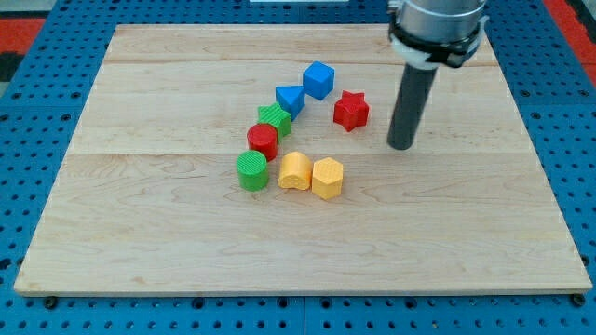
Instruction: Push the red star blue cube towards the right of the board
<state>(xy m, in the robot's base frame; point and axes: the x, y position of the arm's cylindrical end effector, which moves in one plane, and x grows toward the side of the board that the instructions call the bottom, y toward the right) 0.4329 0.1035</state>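
while my tip [401, 145] sits right of red star [351, 110], blue cube [318, 80] lies upper-left, untouched.

red star [351, 110], blue cube [318, 80] (apart)

This is a robotics lab bench set up for tests. A pale wooden board [186, 233] of glued planks serves as the counter, lying on a blue perforated panel [37, 140] with a regular grid of holes, and red patches [19, 37] show at 10 and 2 o'clock. A machined arm fitting [438, 28] carrying a dark rod enters at 1 o'clock, over small moulded coloured blocks [298, 172] bunched near the centre.
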